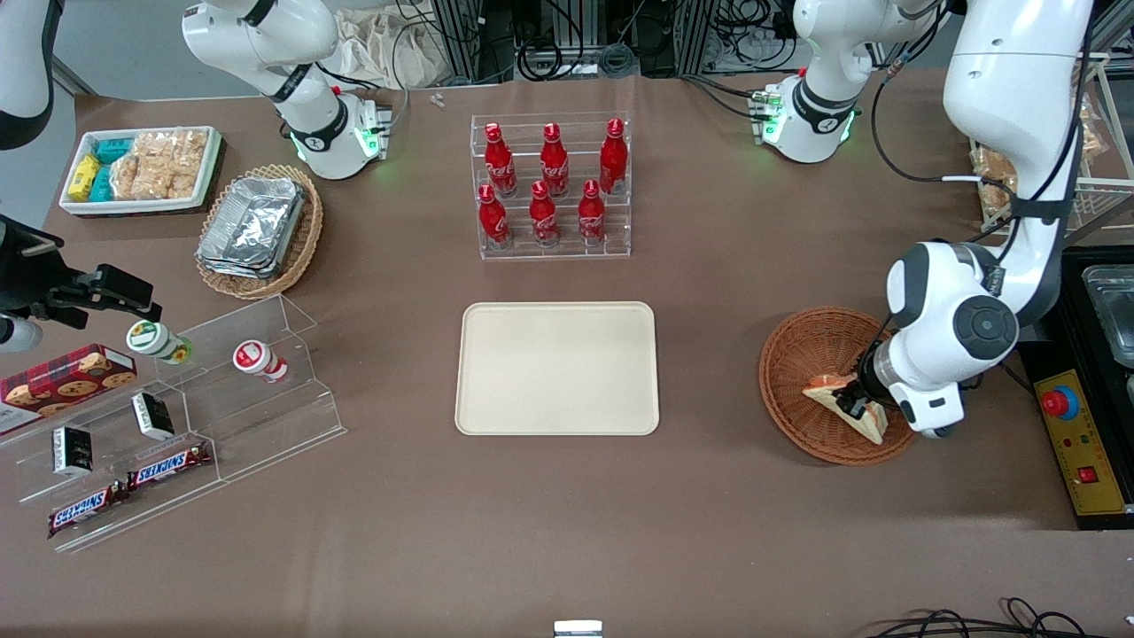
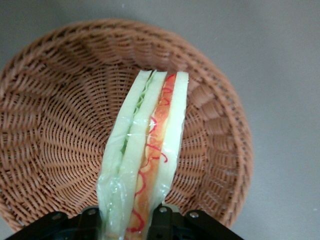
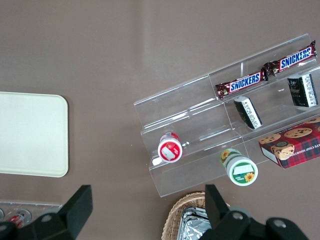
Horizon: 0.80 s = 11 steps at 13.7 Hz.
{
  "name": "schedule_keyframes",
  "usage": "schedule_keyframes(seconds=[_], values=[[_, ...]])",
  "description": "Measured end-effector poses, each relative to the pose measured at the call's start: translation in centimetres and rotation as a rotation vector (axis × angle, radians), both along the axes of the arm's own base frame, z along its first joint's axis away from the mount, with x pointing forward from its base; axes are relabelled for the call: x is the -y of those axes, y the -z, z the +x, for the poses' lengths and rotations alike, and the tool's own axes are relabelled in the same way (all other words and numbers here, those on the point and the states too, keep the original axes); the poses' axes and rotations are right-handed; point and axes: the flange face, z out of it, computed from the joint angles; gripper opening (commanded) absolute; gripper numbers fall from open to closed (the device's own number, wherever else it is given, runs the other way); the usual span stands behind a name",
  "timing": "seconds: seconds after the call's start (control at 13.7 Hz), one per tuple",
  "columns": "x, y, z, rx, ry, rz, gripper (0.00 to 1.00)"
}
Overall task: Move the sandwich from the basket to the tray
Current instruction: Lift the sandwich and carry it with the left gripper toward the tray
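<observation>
My gripper (image 1: 852, 400) is down inside the round, shallow, reddish-brown woven wicker basket (image 1: 791, 365), and my two black fingers (image 2: 165, 220) are clamped on the small triangular wedge of pale white bread with red-orange and green filling along its cut edge, the sandwich (image 1: 831, 390). In my wrist view the sandwich (image 2: 150, 145), wrapped in clear film, stands on edge between my fingers with its layered side facing the camera and the basket's woven floor (image 2: 60, 135) beneath it; whether it is touching the weave or just above it I cannot tell. From the front, the wedge lies in the part of the basket nearest the front camera, partly hidden by my wrist. The flat cream-beige rectangular tray with rounded corners and a low rim (image 1: 557, 369) lies on the brown table (image 1: 567, 532) well apart from the basket, toward the parked arm's end. A clear rack of red bottles (image 1: 551, 188) stands farther from the front camera than the tray.
</observation>
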Motion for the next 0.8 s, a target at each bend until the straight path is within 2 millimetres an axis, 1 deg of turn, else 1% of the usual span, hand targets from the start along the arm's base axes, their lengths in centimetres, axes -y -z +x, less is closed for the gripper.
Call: schedule_keyframes(seconds=[0.07, 0.15, 0.22, 0.29, 0.44, 0.51, 0.58, 0.66, 0.73, 0.8], values=[[0.0, -2.3, 0.8, -0.01, 0.001, 0.006, 0.0], [-0.1, -5.1, 1.5, -0.027, 0.019, 0.014, 0.0], [-0.1, -8.3, 2.1, -0.05, 0.074, 0.018, 0.0], [-0.3, -13.6, 2.5, -0.086, 0.199, 0.017, 0.0], [-0.1, -19.2, 2.7, -0.081, 0.334, 0.008, 0.0], [1.0, -22.0, 2.8, -0.048, 0.405, 0.0, 0.0], [2.8, -24.0, 2.8, -0.013, 0.468, -0.01, 0.0], [5.2, -25.2, 2.6, 0.012, 0.522, -0.023, 0.0], [8.0, -25.4, 2.2, 0.019, 0.571, -0.04, 0.0], [11.1, -24.8, 1.8, 0.014, 0.613, -0.057, 0.0]])
